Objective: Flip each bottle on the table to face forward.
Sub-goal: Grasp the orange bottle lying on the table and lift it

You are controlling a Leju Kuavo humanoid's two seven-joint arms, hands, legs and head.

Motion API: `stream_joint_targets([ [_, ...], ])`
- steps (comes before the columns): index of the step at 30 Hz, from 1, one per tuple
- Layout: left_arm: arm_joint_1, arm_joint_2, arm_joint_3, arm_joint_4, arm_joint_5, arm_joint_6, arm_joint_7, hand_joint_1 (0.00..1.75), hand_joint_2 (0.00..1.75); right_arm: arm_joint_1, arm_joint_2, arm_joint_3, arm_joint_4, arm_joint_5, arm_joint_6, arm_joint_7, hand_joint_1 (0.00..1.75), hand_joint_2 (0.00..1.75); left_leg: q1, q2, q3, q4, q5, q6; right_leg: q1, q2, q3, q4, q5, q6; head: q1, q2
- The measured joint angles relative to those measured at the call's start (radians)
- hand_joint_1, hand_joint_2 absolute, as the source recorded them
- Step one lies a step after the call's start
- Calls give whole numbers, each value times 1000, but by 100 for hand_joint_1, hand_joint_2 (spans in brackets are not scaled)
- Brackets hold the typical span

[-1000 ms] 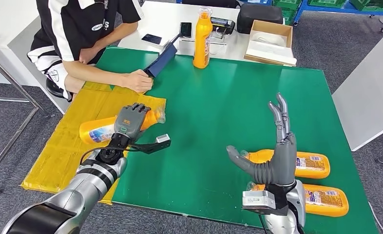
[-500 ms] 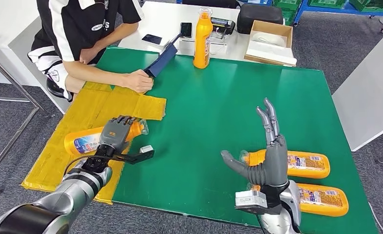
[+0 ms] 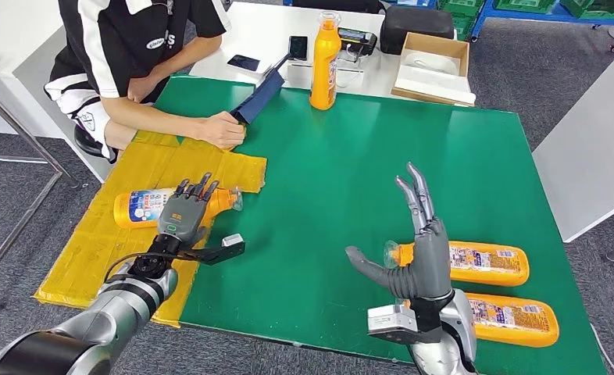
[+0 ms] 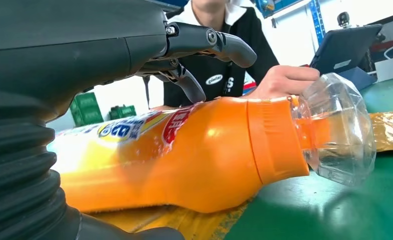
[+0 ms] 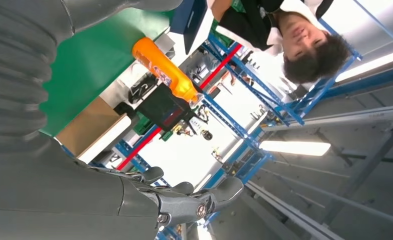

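An orange bottle lies on its side on the yellow mat, its clear cap pointing right toward the green mat. My left hand hovers over its neck end with fingers spread above it, not gripping. Two more orange bottles lie on their sides at the near right of the green mat. In front of them my right hand stands raised and open, fingers pointing up. A fourth bottle stands upright at the far edge.
A person sits at the far left, one hand resting on the mat and holding a dark blue tablet cover. Phones, a black case and a cardboard box lie on the white table behind. The green mat's middle is bare.
My left hand drew the bottle toward the near left on the yellow mat, then spread its fingers off it. The bottle's label now faces up. My right hand drifted left and lower.
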Motion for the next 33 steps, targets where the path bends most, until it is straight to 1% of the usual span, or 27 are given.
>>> stream_joint_targets([
  [3, 9, -8, 19, -1, 31, 17, -46, 0, 175, -2, 0, 3, 8, 5, 2, 1, 0, 175, 0, 0, 0, 0, 0, 0, 0, 0, 0, 0, 0, 0, 0, 0],
  [5, 28, -18, 37, -28, 60, 25, -99, 0, 175, -2, 0, 5, 13, 16, -5, 8, 0, 175, 0, 0, 1, 0, 0, 0, 0, 0, 0, 0, 0, 0, 0, 0],
  [6, 51, -29, 56, -71, 90, 26, -150, 0, 175, 0, -1, 5, 14, 32, -15, 17, 0, 175, 0, 0, 1, 0, 0, 0, -1, 0, -1, 0, 0, 0, 0, 0],
  [7, 80, -48, 85, -132, 136, 27, -232, 0, 175, 2, -2, 5, 15, 56, -31, 30, 0, 175, -1, 0, 1, 0, 0, 0, -1, 0, -1, 0, 0, 0, 0, 0],
  [9, 141, -106, 161, -274, 249, 27, -422, 0, 175, 7, -5, 2, 16, 119, -69, 62, 0, 175, -1, -1, -1, 1, 1, 1, -1, 0, -3, 0, 0, 0, 0, 0],
  [10, 166, -137, 192, -342, 302, 27, -492, 0, 175, 9, -7, 0, 16, 153, -85, 81, 0, 175, -1, -1, -3, 1, 1, 2, -1, -1, -3, 0, 0, 0, 1, 0],
  [11, 188, -165, 212, -413, 349, 27, -520, 0, 175, 9, -7, -2, 16, 189, -97, 102, 0, 175, -2, -1, -3, 1, 1, 2, -2, -1, -4, 0, 1, 1, 1, 0],
  [12, 207, -188, 220, -488, 394, 23, -518, 0, 175, 9, -7, -5, 16, 226, -106, 126, 0, 175, -2, 0, -4, 1, 0, 2, -2, 0, -4, 0, 1, 1, 0, 0],
  [13, 223, -205, 220, -560, 441, 14, -497, 0, 175, 8, -7, -8, 16, 263, -113, 152, 0, 175, -2, 1, -4, 1, 0, 2, -2, 0, -5, 0, 2, 2, 0, 0],
  [15, 245, -229, 208, -693, 555, -35, -457, 0, 175, 6, -8, -20, 17, 336, -118, 202, 0, 175, -2, 2, -4, 1, 0, 2, -2, 0, -5, -1, 2, 2, 0, 0],
  [17, 266, -245, 191, -805, 697, -157, -426, 0, 175, 5, -11, -36, 21, 426, -98, 260, 0, 175, -2, 1, -4, 1, 0, 2, -2, 0, -5, -1, 2, 2, 0, 0],
  [19, 293, -260, 170, -892, 820, -318, -395, 0, 175, 8, -26, -57, 31, 535, -52, 314, 0, 175, -1, -1, -4, 0, 1, 2, -1, -1, -5, -1, 1, 2, 0, 0],
  [21, 321, -273, 143, -939, 881, -414, -381, 0, 175, 27, -56, -81, 42, 606, -12, 330, 0, 175, -1, -3, -4, 0, 1, 2, -1, -3, -4, -1, 1, 2, 0, 0],
  [24, 366, -284, 108, -971, 918, -448, -384, 0, 175, 81, -102, -132, 49, 629, 18, 312, 0, 175, -2, -5, -6, 0, 0, 2, -2, -3, -5, -1, 1, 2, 0, 0],
  [28, 406, -291, 79, -998, 967, -486, -388, 0, 175, 122, -142, -192, 58, 663, 65, 329, 0, 175, -3, -5, -7, 1, 0, 3, -3, -3, -6, -1, 1, 3, 0, 0],
  [33, 442, -300, 68, -1004, 998, -482, -410, 0, 175, 137, -191, -273, 115, 681, 82, 324, 0, 175, -3, -5, -7, 0, 0, 3, -2, -3, -6, -1, 1, 3, 0, 0],
])
